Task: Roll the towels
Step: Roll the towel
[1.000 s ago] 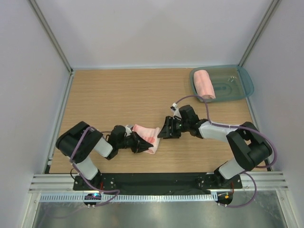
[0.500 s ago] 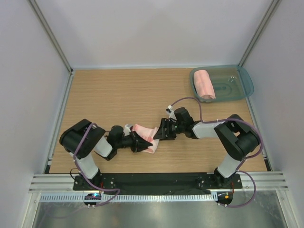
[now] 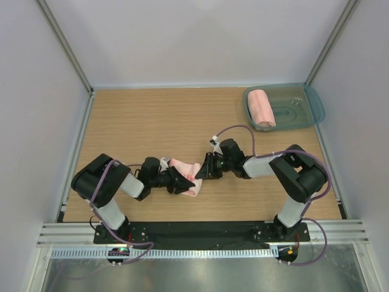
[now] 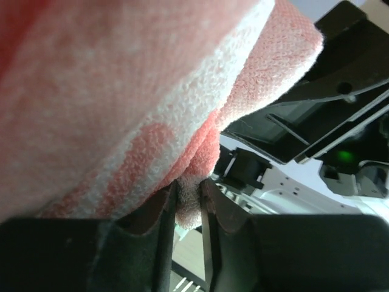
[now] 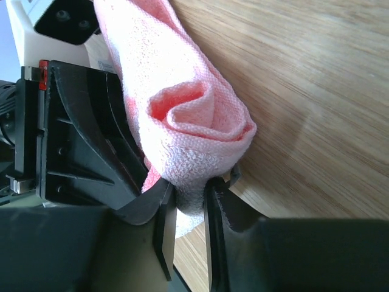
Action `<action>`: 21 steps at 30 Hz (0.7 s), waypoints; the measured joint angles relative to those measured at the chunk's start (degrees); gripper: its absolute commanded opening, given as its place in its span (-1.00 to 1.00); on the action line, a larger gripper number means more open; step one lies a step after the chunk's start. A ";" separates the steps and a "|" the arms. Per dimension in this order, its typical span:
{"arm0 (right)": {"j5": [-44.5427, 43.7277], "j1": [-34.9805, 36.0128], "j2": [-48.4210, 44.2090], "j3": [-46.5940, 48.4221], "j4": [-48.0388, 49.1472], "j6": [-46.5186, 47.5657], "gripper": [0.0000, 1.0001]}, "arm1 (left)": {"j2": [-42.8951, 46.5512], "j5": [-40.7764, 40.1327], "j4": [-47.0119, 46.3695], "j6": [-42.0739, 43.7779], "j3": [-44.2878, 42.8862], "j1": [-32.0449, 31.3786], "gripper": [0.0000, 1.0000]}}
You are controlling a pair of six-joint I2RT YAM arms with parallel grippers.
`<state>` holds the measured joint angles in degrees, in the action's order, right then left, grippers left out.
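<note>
Right fingers (image 5: 163, 226) closed in, towel (image 5: 182, 109) pinched between — left fingers (image 4: 160, 234) too

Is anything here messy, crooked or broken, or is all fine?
Nothing is spilled or broken. Only the striped towel looks untidy: a loose, lopsided roll pinched between the left end effector and the right end effector. The plain towel lies neatly rolled in the tray.

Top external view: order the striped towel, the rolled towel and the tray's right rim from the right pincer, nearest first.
1. striped towel, middle, pinched in the right pincer.
2. rolled towel, far right, in the tray.
3. tray's right rim, far-right corner.
</note>
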<state>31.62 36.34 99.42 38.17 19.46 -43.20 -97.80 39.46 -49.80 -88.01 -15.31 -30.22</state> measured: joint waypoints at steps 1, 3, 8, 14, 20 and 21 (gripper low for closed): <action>-0.15 0.00 0.00 0.17 -0.44 0.00 -0.53 | 0.83 -0.28 2.49 0.83 -0.61 0.00 -0.49; -0.42 0.02 0.00 0.61 -1.38 0.00 -0.55 | 3.30 -1.14 9.79 3.87 -2.40 -0.02 -0.41; -1.66 0.24 -0.04 2.08 -4.24 0.24 -0.56 | 8.59 -5.11 28.20 12.72 -8.15 -0.15 -0.29; -4.31 0.61 -1.31 4.66 -11.08 1.68 -0.57 | 12.63 -13.05 45.83 21.88 -15.06 -3.32 -0.21; -7.43 1.05 -2.97 7.67 -19.69 3.96 -0.59 | 18.95 -27.80 62.69 29.35 -23.04 -10.93 -0.14; -7.93 1.18 -3.08 8.28 -21.18 4.24 -0.59 | 19.74 -30.32 65.07 30.49 -24.50 -12.13 -0.13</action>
<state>23.68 37.52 96.33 46.46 -1.72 -38.96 -78.06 9.15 15.27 -57.52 -39.81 -42.35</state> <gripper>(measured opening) 0.261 0.420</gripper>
